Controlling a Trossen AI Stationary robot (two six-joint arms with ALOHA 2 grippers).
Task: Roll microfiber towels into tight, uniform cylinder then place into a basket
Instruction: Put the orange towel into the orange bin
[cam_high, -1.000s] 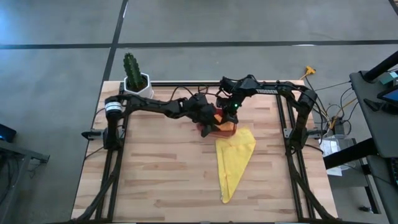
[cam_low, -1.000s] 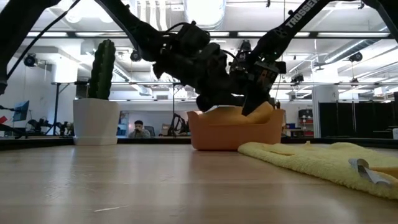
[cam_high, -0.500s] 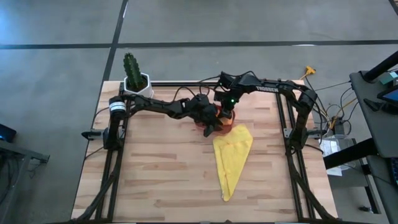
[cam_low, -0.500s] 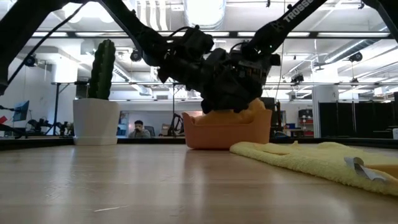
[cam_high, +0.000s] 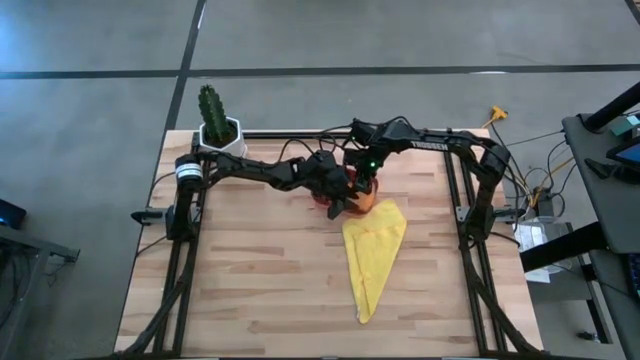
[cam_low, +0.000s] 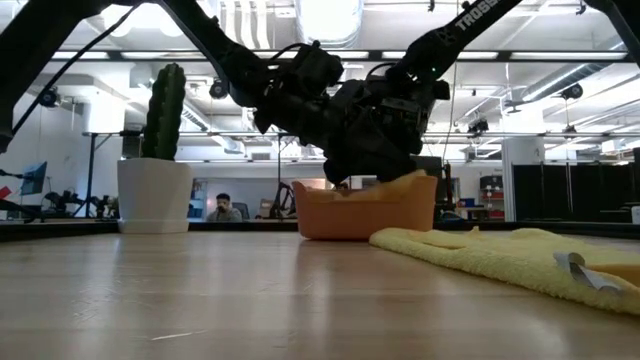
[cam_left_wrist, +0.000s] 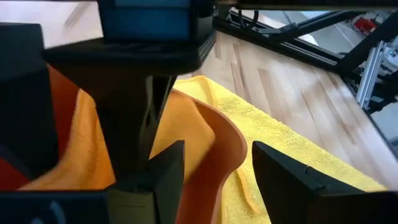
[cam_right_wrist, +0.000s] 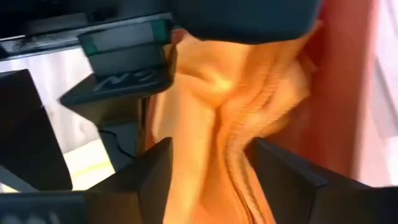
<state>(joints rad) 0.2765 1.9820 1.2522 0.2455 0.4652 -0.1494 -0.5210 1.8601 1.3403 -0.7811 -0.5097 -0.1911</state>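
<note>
Both grippers crowded over the salmon basket (cam_high: 358, 201). Right gripper (cam_right_wrist: 208, 168) stood spread around the orange towel (cam_right_wrist: 230, 106) inside it, likely letting go. Left gripper (cam_left_wrist: 214, 171) straddled the basket wall, apparently steadying it. Yellow towel (cam_high: 372, 252) lay flat, touching the basket, unrolled.

The pale butcher-block wooden table (cam_high: 250, 290) sat on a grey concrete floor (cam_high: 90, 90) crossed by dark seam lines. A white faceted pot with a green cactus (cam_low: 157, 170) stood at one corner. Behind it was an open workshop with bright ceiling lights (cam_low: 325, 15), and a seated person (cam_low: 222, 208) way back.
</note>
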